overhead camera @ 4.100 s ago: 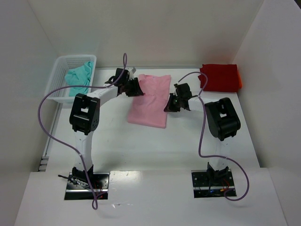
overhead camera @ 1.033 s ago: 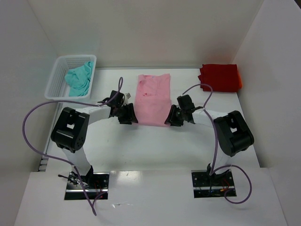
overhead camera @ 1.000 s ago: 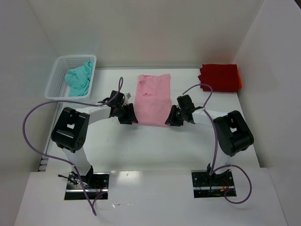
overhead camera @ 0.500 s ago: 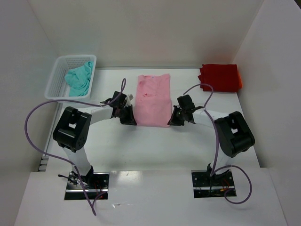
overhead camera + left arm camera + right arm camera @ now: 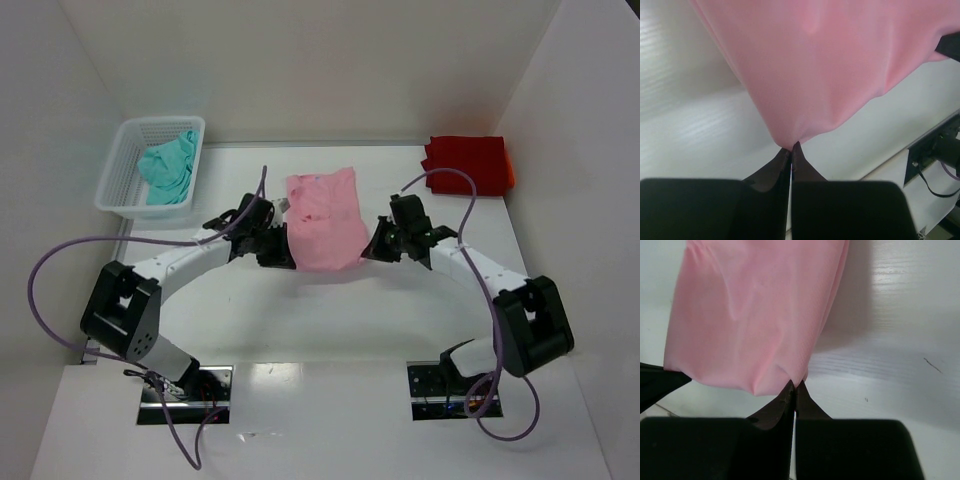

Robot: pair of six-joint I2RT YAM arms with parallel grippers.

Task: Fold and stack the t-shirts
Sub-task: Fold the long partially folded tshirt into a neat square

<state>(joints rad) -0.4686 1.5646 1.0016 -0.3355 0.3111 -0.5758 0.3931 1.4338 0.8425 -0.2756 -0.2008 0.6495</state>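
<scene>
The light pink t-shirt (image 5: pixel 325 218) lies as a long folded strip in the middle of the table, its near end lifted off the surface. My left gripper (image 5: pixel 281 258) is shut on its near left corner (image 5: pixel 790 142). My right gripper (image 5: pixel 371 250) is shut on its near right corner (image 5: pixel 796 381). The cloth hangs between the two grippers. The bright red t-shirt (image 5: pixel 468 165) lies folded at the back right. The teal t-shirt (image 5: pixel 169 167) lies crumpled in the white mesh basket (image 5: pixel 130 200).
The basket stands at the back left by the left wall. White walls close the table on the left, back and right. Purple cables loop from both arms over the table. The right gripper's dark tip (image 5: pixel 950 45) shows in the left wrist view.
Both grippers closed on the pink shirt's near corners and raised them; the near end has come off the table and the arms' elbows have swung wider to the sides.
</scene>
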